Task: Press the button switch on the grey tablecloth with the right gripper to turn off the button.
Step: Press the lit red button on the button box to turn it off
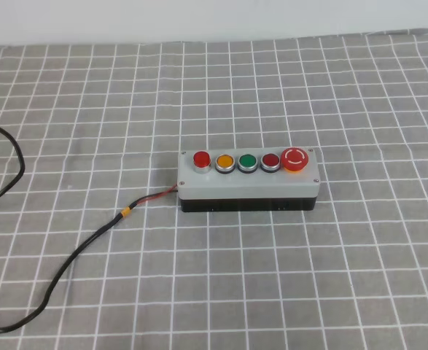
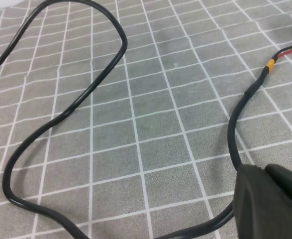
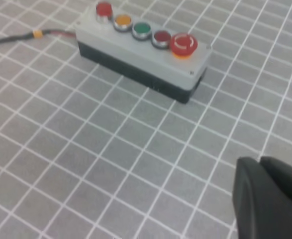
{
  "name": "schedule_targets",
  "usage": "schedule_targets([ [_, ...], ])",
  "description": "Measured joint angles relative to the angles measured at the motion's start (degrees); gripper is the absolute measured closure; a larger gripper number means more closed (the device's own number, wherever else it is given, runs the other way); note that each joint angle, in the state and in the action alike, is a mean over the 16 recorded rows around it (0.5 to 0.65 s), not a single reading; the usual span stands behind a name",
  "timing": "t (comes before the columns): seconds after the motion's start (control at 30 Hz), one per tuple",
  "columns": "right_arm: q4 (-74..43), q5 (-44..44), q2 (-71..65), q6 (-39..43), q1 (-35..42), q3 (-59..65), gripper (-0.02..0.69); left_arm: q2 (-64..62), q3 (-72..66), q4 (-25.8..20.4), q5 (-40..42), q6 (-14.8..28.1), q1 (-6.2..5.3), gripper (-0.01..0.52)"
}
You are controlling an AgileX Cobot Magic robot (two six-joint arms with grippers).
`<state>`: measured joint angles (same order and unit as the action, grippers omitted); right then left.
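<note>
The switch (image 1: pixel 248 182), a long light-grey box on a black base, lies on the cloth (image 1: pixel 330 277), up and to the left of the right gripper (image 3: pixel 270 199), well apart from it, as the right wrist view shows. Set in the top of the box is a row of five round buttons: the button (image 1: pixel 201 160), bright red with a silver rim, at the end farthest from the right gripper; then an amber one (image 1: pixel 224 162), a green one (image 1: pixel 248 162), a darker flat red one (image 1: pixel 270 161), and, nearest the gripper, a large red mushroom head (image 1: pixel 296 158) on a yellow ring. A black cable (image 1: pixel 68 262) leaves the box at the bright-red end, showing red wire and a yellow band (image 1: pixel 125 212) where the sheath begins, and lies in loose curves on the cloth. The cloth is grey, matt, and ruled with thin white lines into small squares. Of the right gripper only a bulky, smooth black part shows at the lower right corner of its view; its opening cannot be told, and nothing is seen in its hold. The left gripper (image 2: pixel 270 204) likewise shows only a dark rounded part, beside the cable; its opening cannot be told.
</note>
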<state>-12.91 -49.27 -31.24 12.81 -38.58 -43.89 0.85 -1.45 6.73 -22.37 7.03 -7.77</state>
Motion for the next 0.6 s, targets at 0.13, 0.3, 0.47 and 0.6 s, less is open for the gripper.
schedule_targets([
  [0.13, -0.1, -0.1, 0.7, 0.0, 0.1, 1.3, 0.681, 0.0, 0.0, 0.0, 0.0, 0.0, 0.00, 0.517],
  [0.3, -0.4, 0.1, 2.5, 0.0, 1.9, 2.1, 0.681, 0.0, 0.0, 0.0, 0.0, 0.0, 0.00, 0.517],
  [0.47, -0.7, 2.8, 6.1, 0.0, 6.9, 3.4, 0.681, 0.0, 0.0, 0.0, 0.0, 0.0, 0.00, 0.517],
  [0.6, -1.0, 7.8, 10.2, 0.0, 13.0, 6.4, 0.681, 0.0, 0.0, 0.0, 0.0, 0.0, 0.00, 0.517],
])
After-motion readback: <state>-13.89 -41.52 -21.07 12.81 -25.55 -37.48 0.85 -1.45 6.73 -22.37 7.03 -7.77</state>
